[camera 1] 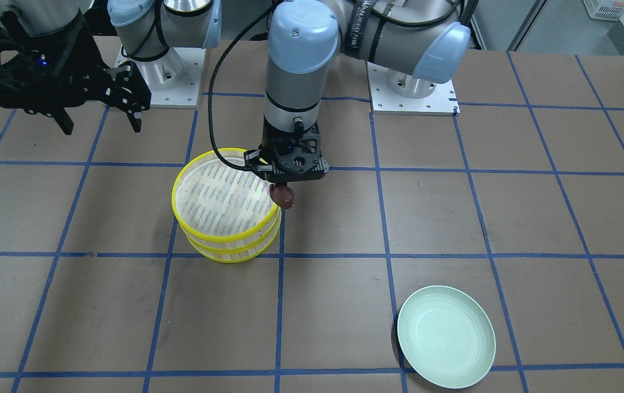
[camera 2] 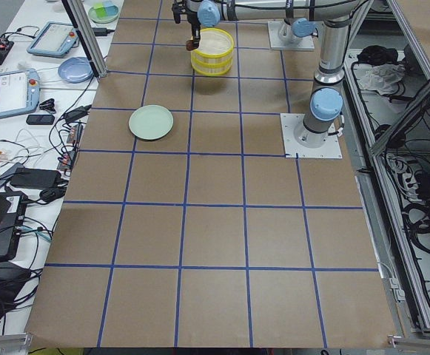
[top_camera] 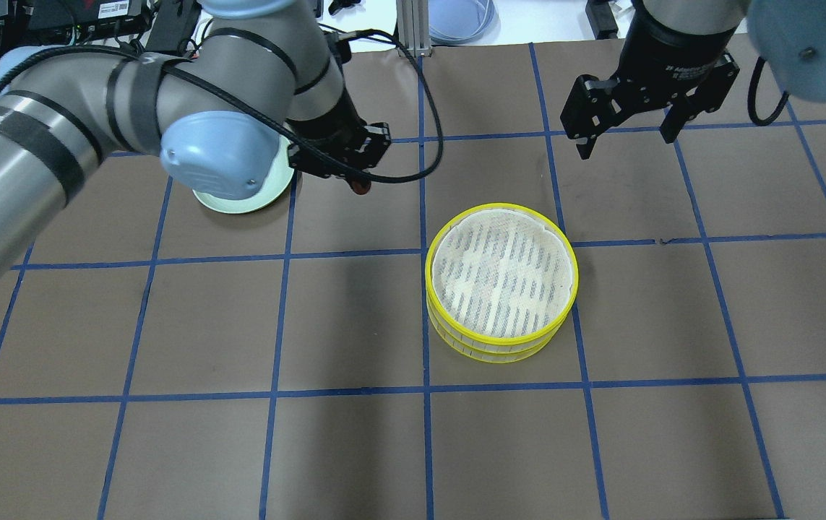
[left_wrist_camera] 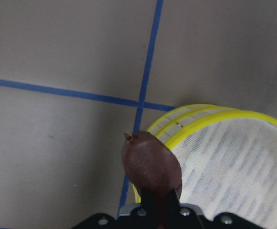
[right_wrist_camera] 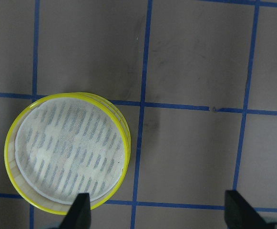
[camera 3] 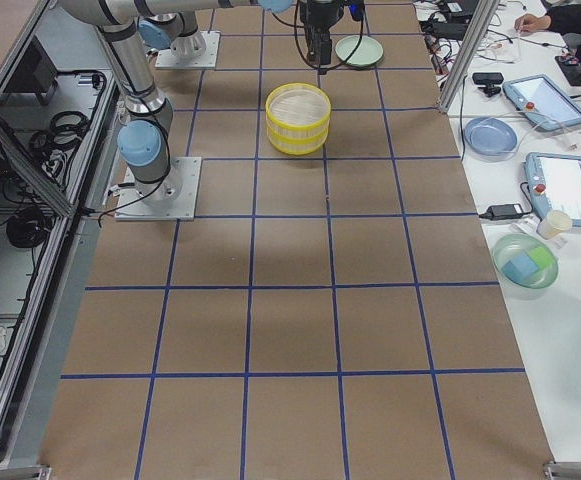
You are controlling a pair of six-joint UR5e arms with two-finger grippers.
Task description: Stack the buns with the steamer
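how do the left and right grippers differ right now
The left black two-finger gripper is shut on the glossy dark reddish-brown bun; the right black two-finger gripper is open and empty. The left hangs by the rim of the stacked yellow-rimmed steamer; the right sits off to its side. Both point downward.

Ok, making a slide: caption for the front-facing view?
Left claw holds the brown bun close to the stacked steamer.

No readable text, labels, numbers, signs
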